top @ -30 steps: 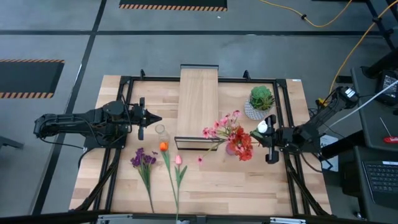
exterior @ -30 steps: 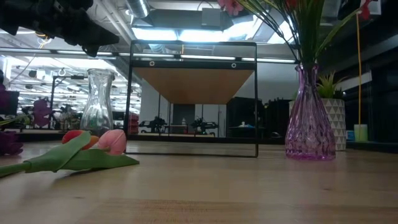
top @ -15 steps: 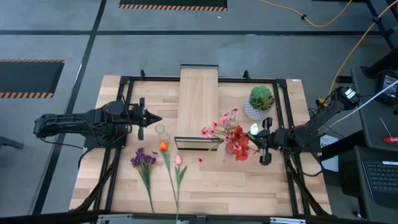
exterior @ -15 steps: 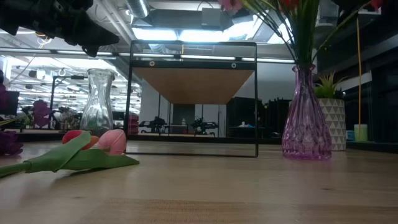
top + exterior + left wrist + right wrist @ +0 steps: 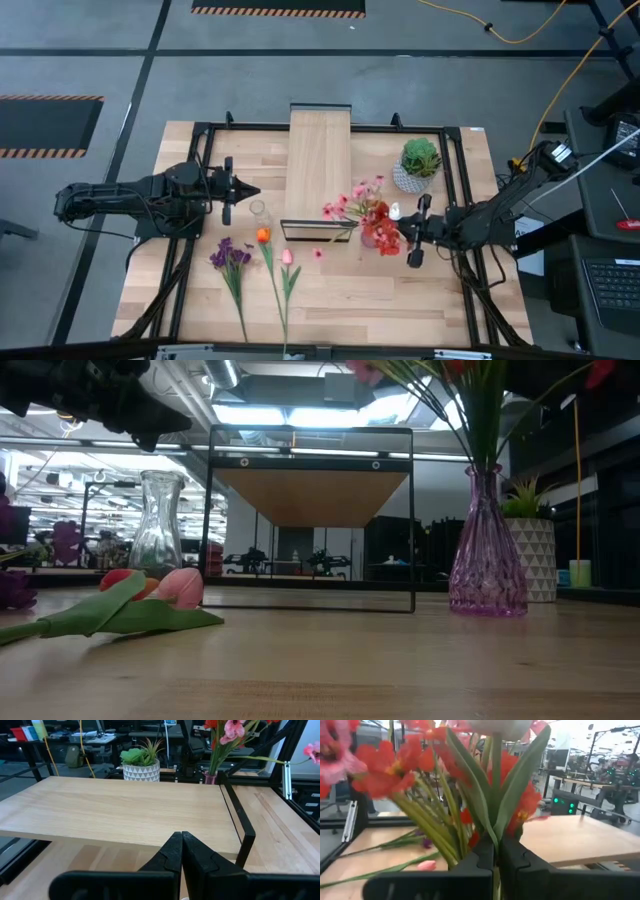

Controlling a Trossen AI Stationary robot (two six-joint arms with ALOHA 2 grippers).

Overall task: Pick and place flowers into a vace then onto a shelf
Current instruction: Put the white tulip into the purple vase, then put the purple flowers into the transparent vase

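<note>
The white bud (image 5: pixel 395 211), pinched by its stem in my right hand (image 5: pixel 403 234), hangs just above the purple vase (image 5: pixel 487 550) so it can drop in. Red blooms (image 5: pixel 378 228) crowd that vase's mouth. My left hand (image 5: pixel 250 191), shut and empty, waits left of the shelf (image 5: pixel 318 168).

Light-wood counter (image 5: pixel 400 290) with a black frame around its working area; the shelf (image 5: pixel 318 165) stands on it at mid-width, running from the far edge toward the centre, plank top bare. Just left of the shelf's near end stands a clear glass vase (image 5: pixel 259 210), empty; just right of that end a purple glass vase (image 5: pixel 487 565) with pink and red flowers (image 5: pixel 372 212), and beyond it a white pot with a round green plant (image 5: pixel 419 163). Flat on the near-left boards, side by side: purple cluster (image 5: pixel 231 262), orange tulip (image 5: pixel 264 240), pink tulip (image 5: pixel 287 262); one pink bloom hangs out on its stem from the purple vase, near the shelf's end.
</note>
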